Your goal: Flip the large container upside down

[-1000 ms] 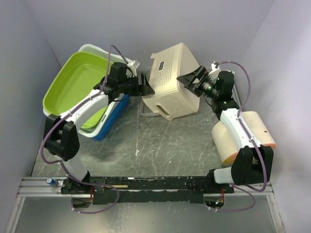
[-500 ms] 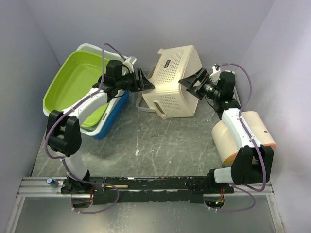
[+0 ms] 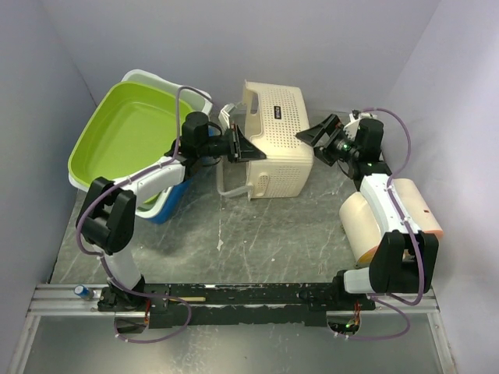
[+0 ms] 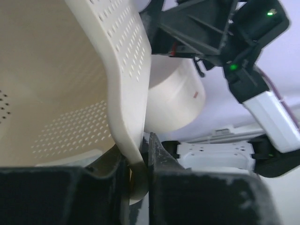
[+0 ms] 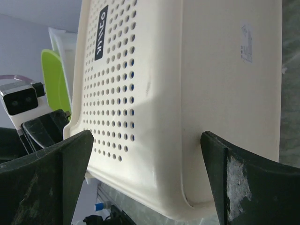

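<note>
Large container (image 3: 274,140), a cream basket by the table's (image 3: 257,230) far edge, has rolled onto its side in the last second. Our left gripper (image 3: 245,148) now pinches its rim; our right gripper (image 3: 316,142) stays spread beside its base. We judge half the flip remains.

Basket (image 5: 211,93) label (image 5: 101,33): txt illegible
</note>
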`<state>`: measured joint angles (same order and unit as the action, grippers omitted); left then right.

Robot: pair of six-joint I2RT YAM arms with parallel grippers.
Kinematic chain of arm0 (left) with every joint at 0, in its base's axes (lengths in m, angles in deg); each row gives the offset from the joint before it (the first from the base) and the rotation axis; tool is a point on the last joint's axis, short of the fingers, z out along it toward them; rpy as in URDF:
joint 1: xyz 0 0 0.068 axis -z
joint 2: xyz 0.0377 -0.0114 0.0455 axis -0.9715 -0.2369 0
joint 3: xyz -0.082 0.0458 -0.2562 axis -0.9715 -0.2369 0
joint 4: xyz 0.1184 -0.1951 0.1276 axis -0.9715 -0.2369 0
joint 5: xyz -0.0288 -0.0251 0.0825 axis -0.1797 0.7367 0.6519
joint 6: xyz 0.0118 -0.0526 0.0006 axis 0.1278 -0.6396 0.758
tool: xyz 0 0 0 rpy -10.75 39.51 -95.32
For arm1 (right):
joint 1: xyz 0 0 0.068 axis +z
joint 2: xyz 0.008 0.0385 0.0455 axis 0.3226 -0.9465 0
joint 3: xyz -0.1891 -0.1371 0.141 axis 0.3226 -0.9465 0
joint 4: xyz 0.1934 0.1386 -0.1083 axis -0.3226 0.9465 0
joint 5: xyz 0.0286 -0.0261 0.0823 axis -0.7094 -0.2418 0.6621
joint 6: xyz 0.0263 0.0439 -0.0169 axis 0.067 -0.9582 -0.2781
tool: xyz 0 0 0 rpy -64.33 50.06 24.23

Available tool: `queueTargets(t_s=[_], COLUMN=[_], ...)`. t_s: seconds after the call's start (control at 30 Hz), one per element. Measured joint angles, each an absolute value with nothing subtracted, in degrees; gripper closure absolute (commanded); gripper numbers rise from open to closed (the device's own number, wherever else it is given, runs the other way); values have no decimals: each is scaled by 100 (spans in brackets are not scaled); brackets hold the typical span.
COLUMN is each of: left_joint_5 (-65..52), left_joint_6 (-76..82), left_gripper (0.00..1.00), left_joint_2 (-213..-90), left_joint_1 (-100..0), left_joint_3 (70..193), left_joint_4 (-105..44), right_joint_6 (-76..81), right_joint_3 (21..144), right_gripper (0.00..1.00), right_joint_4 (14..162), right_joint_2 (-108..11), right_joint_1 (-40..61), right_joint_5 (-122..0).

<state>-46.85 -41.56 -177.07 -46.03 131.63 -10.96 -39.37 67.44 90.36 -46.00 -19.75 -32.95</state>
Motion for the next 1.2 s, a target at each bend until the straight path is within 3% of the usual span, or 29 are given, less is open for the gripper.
queueTargets(t_s=[0.37,0.6,0.9,1.07,1.2], left_joint_5=[-4707,-4401,-4045,-3975,-4073], left_joint_6=[-5230,-5597,-6482,-7363,-7584], left_gripper=[93,93,93,93,93], left_joint_2=[-18256,-18402,-18483,-19458,-20129], left_joint_1=[-4387,-4098,-4028,-4070,-3996], left_joint_3=[13521,14769,14306,14183,14181], left_joint_4=[-80,-322,2010,3514,3728], right_joint_6=[-3425,-2774,-2527,-2437,-2393], right_joint_3=[7262,7935,8129,8129,8145], right_gripper=[0,0,0,0,0], right_joint_4=[10149,10936,11255,11495,11659], right_joint_2=[-4368,-3105,-2351,-2617,-2779], right_joint_1=[-2040,-2038,-2012,-2010,-2010], right_joint_5=[-3986,-5019,-5690,-5769,-5778])
